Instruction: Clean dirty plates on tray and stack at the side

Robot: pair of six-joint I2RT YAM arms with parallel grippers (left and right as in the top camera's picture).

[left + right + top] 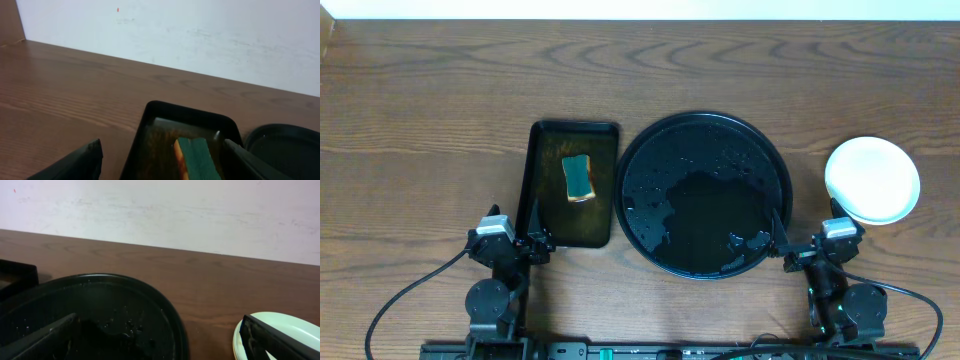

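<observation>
The round black tray (705, 200) sits mid-table, wet with water drops, and carries no plates. It also shows in the right wrist view (100, 300) and at the right edge of the left wrist view (285, 142). The plates (872, 180) stand as a pale stack on the table right of the tray; the stack's mint rim shows in the right wrist view (290, 321). My left gripper (535, 243) is open and empty at the near end of the rectangular tray (162, 170). My right gripper (785, 245) is open and empty between the round tray and the stack (155, 347).
A smaller rectangular black tray (545, 185) lies left of the round tray, with a green-and-yellow sponge (579, 178) in brownish water; the sponge also shows in the left wrist view (197, 157). A white wall runs behind the table's far edge.
</observation>
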